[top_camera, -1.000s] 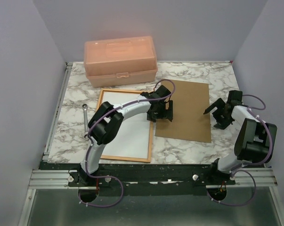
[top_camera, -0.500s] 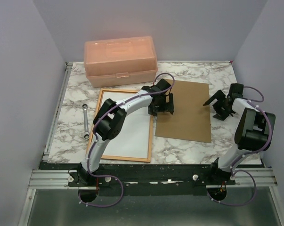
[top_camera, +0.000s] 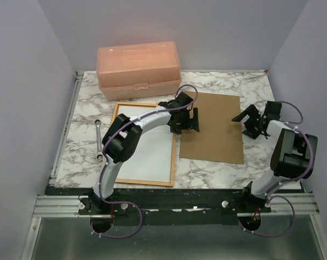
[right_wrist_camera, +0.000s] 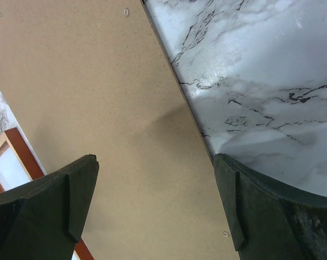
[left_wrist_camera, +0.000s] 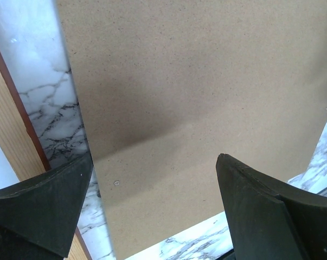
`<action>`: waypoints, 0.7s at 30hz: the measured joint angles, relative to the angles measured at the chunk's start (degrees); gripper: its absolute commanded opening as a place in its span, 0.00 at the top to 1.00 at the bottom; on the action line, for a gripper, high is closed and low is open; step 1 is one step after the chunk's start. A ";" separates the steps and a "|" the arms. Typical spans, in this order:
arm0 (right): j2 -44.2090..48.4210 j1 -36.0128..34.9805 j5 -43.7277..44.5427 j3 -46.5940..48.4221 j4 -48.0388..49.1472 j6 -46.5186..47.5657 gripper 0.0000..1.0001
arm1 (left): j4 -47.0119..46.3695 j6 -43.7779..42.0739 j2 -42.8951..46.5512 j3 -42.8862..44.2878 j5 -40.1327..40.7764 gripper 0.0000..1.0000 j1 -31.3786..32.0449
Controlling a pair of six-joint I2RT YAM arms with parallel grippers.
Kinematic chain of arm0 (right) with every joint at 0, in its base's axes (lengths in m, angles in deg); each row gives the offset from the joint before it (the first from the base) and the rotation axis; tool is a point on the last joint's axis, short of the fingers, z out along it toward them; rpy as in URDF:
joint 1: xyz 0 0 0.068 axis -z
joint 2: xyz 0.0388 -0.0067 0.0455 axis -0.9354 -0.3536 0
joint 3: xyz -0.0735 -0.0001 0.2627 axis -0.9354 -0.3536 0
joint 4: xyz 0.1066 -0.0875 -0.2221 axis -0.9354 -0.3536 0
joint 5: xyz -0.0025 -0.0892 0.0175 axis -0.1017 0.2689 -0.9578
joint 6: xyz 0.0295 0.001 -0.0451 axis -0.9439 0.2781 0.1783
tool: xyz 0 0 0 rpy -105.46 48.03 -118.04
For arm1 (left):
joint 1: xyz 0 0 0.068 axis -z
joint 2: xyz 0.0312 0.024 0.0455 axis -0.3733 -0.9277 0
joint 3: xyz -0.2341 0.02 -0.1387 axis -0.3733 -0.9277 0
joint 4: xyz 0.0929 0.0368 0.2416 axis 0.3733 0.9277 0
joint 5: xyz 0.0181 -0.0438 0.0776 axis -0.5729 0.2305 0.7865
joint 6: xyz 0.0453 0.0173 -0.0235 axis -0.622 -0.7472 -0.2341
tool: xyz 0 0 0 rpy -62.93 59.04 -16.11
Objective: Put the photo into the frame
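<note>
The top external camera sits above and behind the arm bases, facing forward and down, far enough to take in the whole white-and-grey marble-patterned table (top_camera: 217, 173). The left wrist camera looks steeply down, close, past the left gripper (left_wrist_camera: 155, 156) at the left edge of the flat brown fibreboard backing board (left_wrist_camera: 196, 81) and the thin reddish-brown wooden picture frame (left_wrist_camera: 14, 124) beside it. The right wrist camera, close behind the right gripper (right_wrist_camera: 155, 157), looks along the board's right edge. All three views share the board and frame.
</note>
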 measured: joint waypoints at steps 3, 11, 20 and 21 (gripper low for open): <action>0.66 -0.04 0.39 -0.70 0.74 0.11 0.02 | -0.92 0.00 1.20 -2.03 -0.70 0.01 0.22; 1.97 -0.39 1.16 -1.64 0.33 0.72 0.02 | -2.64 0.28 2.78 -4.90 -1.64 0.01 0.57; 7.65 -0.39 0.59 -6.67 -1.95 2.05 0.02 | -0.81 -0.33 8.83 -8.57 -2.86 0.02 1.38; 8.11 -0.39 0.59 -6.95 -2.45 2.38 0.02 | -0.48 -0.50 9.60 -8.61 -2.89 0.01 1.46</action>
